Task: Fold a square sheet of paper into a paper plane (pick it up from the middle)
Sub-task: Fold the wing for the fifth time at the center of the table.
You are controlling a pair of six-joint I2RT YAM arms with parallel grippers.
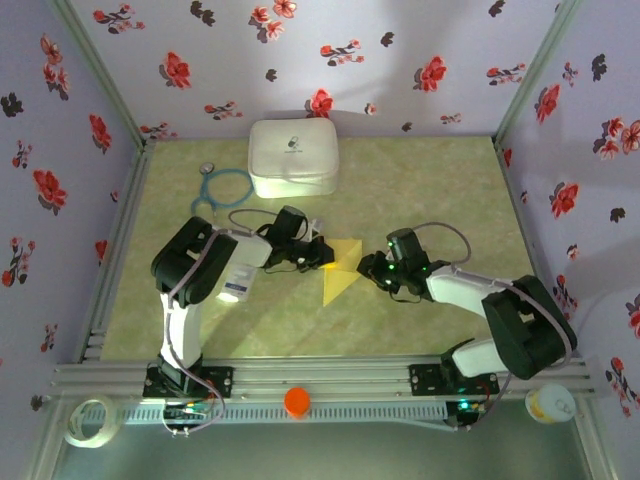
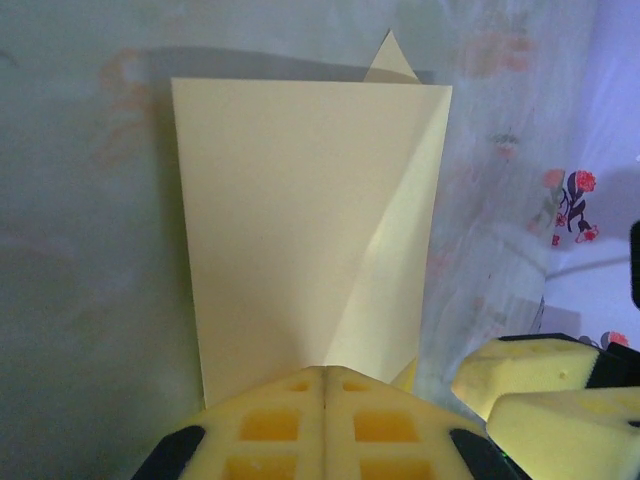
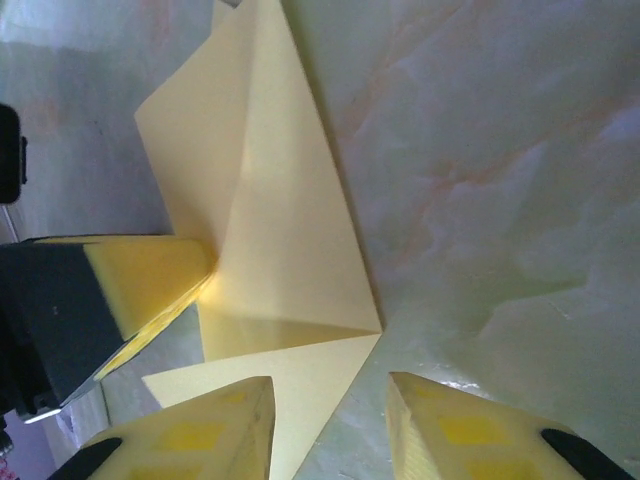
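Lying flat in the middle of the table [image 1: 430, 190], between the two arms, the paper [image 1: 342, 270] was a thin, matt yellow sheet, already creased. One corner was folded over into a long triangular flap, and in the left wrist view a small point stuck out past the far edge. The left gripper [image 2: 325, 390] had its jaws pressed together on the near edge of the paper, pinching it close to where the diagonal crease ran out. The right gripper [image 3: 330, 425] stood with its jaws apart, one finger over a loose corner of the sheet and the other over bare table, gripping nothing.

The sheet looked very light and limp. It seemed likely to slide on the smooth, glossy, marble-patterned surface at the slightest push, and to buckle if shoved from one edge. A hard squeeze would probably crumple or tear it, yet it held a sharp crease well. The doubled layers along the fold were probably the stiffest place to take hold, whereas a single-layer corner would simply bend away. The soft-looking yellow pads [image 3: 200, 440], moulded with square pockets, seemed suited to pressing a crease flat. Lifting an edge would likely be the hard part, since the paper lay almost flush with the table.
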